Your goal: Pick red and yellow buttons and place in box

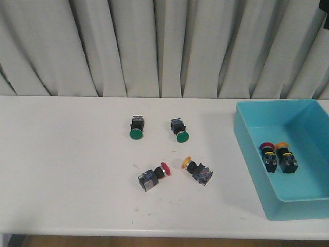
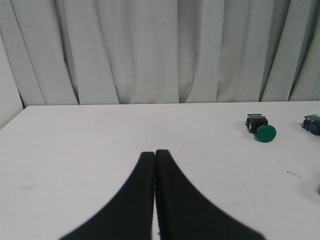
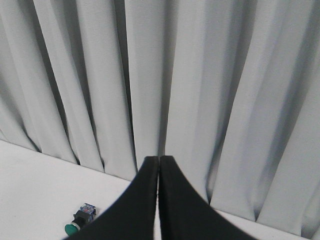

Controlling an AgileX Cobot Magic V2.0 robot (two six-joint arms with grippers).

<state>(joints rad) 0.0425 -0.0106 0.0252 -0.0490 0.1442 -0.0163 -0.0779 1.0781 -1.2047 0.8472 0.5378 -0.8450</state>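
Both grippers, left [image 2: 155, 152] and right [image 3: 158, 159], clenched empty. Red button [image 1: 153, 176] and yellow button [image 1: 197, 170] lie outside box [image 1: 255, 170].

No text, label, brand, number or sign can be read in any view. The button bodies on the table [image 1: 61, 170] and in the box [image 1: 247, 135] carry small light patches that may be labels, but they are too small and blurred to make out.
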